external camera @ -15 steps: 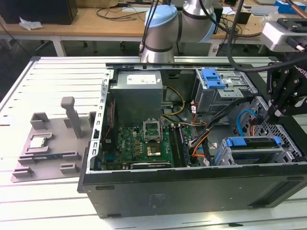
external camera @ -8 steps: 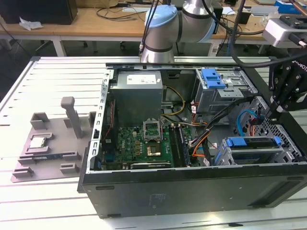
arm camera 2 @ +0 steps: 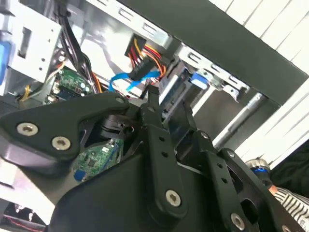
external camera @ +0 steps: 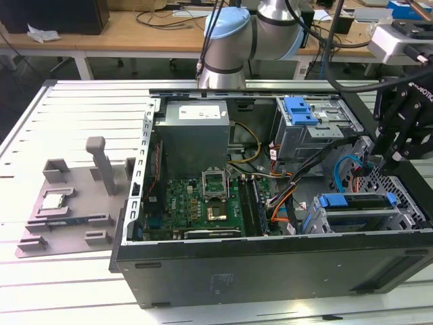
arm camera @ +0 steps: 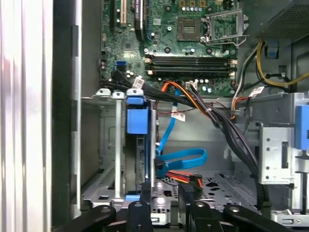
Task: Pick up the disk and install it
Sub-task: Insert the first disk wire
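Observation:
The disk (external camera: pixel 358 202) stands on edge in the drive cage (external camera: pixel 406 210) at the front corner of the open computer case, on the exterior view's right; its blue carrier frame runs along the top. In the first wrist view the disk (arm camera: pixel 138 121) sits between the cage's metal rails. My gripper (external camera: pixel 391 161) hangs just above the cage's right end. Its black fingers (arm camera: pixel 145 197) are parted, with a blue data cable (arm camera: pixel 181 157) and a red-and-black power plug behind the gap. In the second wrist view the gripper (arm camera 2: pixel 169 113) points at the disk (arm camera 2: pixel 172 94), and nothing is clamped.
A second cage with a bare blue bracket (external camera: pixel 301 110) stands at the back right of the case. Cable bundles (external camera: pixel 284 196) cross between the motherboard (external camera: pixel 203 203) and the cages. A grey fixture (external camera: pixel 74 196) with small parts lies on the table at the exterior view's left.

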Available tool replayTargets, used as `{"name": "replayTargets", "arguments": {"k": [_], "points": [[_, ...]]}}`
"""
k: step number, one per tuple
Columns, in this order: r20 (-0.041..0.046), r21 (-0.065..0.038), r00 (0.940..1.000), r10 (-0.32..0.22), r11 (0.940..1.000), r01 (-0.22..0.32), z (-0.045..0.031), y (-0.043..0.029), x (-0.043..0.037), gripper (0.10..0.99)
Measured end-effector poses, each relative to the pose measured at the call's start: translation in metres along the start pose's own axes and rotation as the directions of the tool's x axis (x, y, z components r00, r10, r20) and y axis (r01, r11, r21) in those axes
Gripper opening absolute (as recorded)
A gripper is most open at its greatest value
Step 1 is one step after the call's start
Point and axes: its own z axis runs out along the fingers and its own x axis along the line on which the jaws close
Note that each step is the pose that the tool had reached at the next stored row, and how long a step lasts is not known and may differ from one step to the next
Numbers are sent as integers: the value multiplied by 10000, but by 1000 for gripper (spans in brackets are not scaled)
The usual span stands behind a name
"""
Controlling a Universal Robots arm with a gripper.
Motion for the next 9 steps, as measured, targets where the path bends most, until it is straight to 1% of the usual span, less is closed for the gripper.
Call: {"name": "replayTargets", "arguments": {"k": [2,3,5,6,8,9], "points": [[-7,-2,10000,1,10000,-1,25,-26,-77,361],[-9,-5,10000,0,10000,0,60,-44,-140,361],[-14,-8,10000,0,10000,0,98,-59,-202,361],[-19,-10,10000,0,10000,0,138,-69,-254,361],[-20,-11,10000,1,10000,-1,175,-70,-262,361],[-25,-10,10000,1,10000,-1,211,-71,-263,361]]}}
